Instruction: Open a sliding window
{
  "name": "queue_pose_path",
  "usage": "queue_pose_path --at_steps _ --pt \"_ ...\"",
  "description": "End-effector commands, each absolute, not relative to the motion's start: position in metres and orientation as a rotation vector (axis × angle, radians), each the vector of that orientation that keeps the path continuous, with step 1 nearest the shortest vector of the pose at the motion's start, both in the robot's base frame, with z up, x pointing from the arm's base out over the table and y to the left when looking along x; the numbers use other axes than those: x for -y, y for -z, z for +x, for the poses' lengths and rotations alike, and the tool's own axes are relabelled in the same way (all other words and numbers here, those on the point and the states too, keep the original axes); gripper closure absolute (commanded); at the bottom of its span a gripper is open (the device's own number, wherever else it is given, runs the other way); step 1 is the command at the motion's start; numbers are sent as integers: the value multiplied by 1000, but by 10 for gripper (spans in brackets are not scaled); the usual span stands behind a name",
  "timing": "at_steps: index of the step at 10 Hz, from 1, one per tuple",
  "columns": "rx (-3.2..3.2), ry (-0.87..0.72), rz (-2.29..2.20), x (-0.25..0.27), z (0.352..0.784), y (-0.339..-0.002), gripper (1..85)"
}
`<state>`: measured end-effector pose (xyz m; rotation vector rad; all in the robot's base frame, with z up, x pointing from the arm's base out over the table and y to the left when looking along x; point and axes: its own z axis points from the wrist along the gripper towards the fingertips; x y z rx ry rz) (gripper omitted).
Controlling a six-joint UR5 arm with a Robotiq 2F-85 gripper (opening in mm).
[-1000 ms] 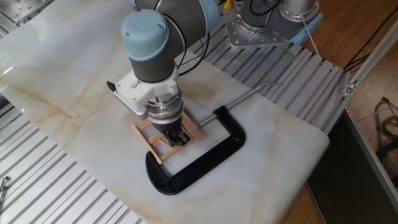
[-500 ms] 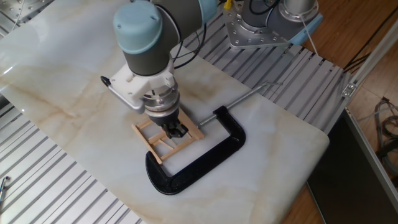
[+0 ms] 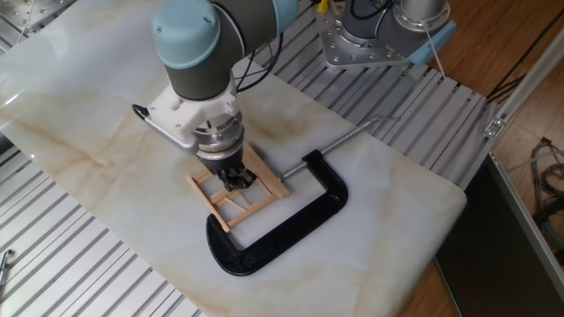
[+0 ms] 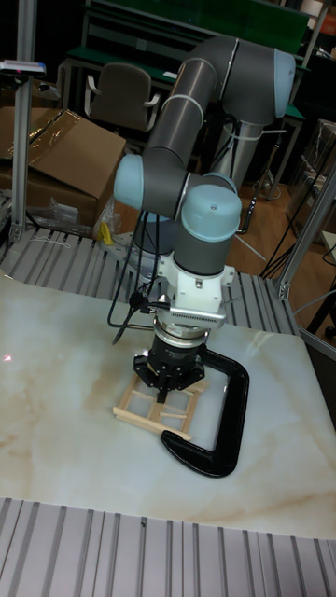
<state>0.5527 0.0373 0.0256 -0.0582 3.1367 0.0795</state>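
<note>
The sliding window (image 3: 214, 198) is a small pale-wood frame with crossbars, lying flat on the marble slab; its near-right corner is held in the black C-clamp (image 3: 291, 224). My gripper (image 3: 235, 182) points straight down into the middle of the frame, its dark fingertips close together and touching the inner sticks. The tall fixed view shows the same: the gripper (image 4: 166, 384) stands over the window (image 4: 140, 410), with the clamp (image 4: 229, 410) to its right. The wrist hides the far part of the frame.
The clamp's silver screw rod (image 3: 352, 134) sticks out to the far right. The marble slab (image 3: 106, 114) lies on ribbed metal decking (image 3: 62, 255). The slab's right edge (image 3: 454, 198) drops off toward the floor. My own base (image 3: 379, 35) stands behind.
The arm has moved left and away from the clamp, drawing the fingertips across the frame from its near-right part toward its middle. The clamp and outer frame stayed put.
</note>
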Motion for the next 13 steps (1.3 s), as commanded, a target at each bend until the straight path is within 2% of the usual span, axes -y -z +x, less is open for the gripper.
queue_pose_path --at_steps 1,13 --pt "-3124 -73 -114 -21 549 -26 850" --pt "-3071 -35 -130 -11 551 -15 850"
